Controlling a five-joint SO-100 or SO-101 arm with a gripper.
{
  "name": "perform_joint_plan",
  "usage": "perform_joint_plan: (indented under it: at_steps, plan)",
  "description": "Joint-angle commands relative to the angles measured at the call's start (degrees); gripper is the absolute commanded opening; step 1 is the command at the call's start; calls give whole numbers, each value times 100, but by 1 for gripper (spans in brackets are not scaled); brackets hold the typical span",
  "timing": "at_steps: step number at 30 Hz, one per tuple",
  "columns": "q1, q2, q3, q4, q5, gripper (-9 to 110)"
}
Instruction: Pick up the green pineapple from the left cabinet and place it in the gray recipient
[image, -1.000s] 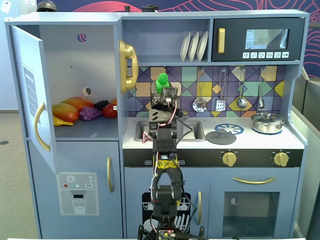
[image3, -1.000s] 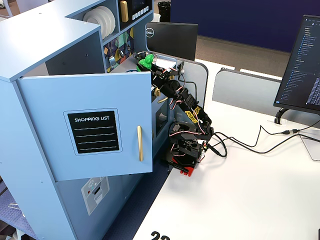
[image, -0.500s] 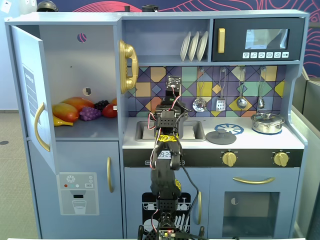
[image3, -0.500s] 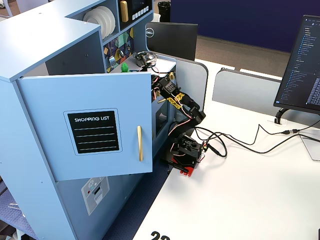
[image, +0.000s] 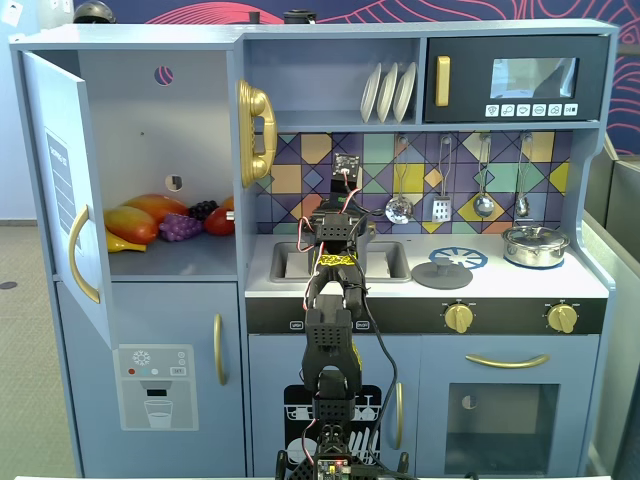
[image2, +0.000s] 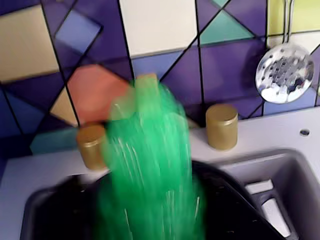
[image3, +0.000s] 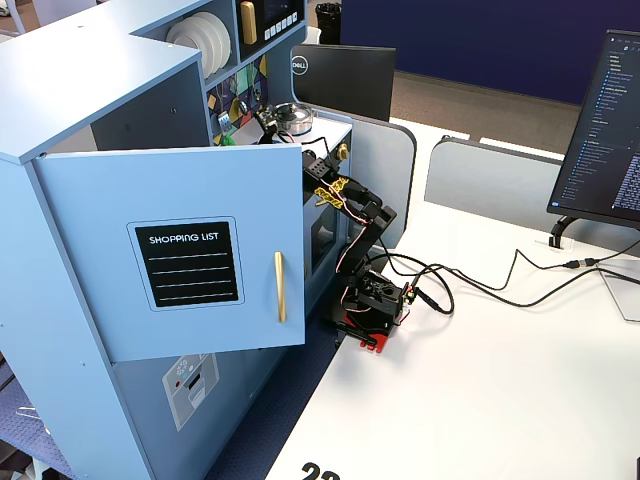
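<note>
While the one arm (image: 330, 330) reaches over the sink at the kitchen counter's left end, one green pineapple (image2: 150, 165) shows as a blurred streak in the wrist view, above a dark gray recipient (image2: 235, 210) in the basin. Two gold knobs (image2: 221, 126) stand behind it. The gripper is hidden; I cannot tell its state.

Three white plates (image: 388, 92), four hanging utensils (image: 459, 203), two stove knobs (image: 510, 318), one silver pot (image: 535, 245).

Bright even light; motion-blurred green pineapple (image2: 150, 165).
</note>
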Motion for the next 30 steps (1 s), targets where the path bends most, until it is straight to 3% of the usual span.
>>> perform_joint_plan:
  at_steps: [1, 8, 14, 17, 21, 30]
  plan:
    - [-44, 185, -457, -97, 18, 31]
    - [18, 1230, -352, 905, -70, 27]
    - [-18, 3129, 492, 4166, -290, 8]
    - [9, 3788, 1257, 5229, -360, 0]
    - [97, 4377, 2760, 5256, 62, 0]
    - [-387, 5194, 6091, 4131, 545, 0]
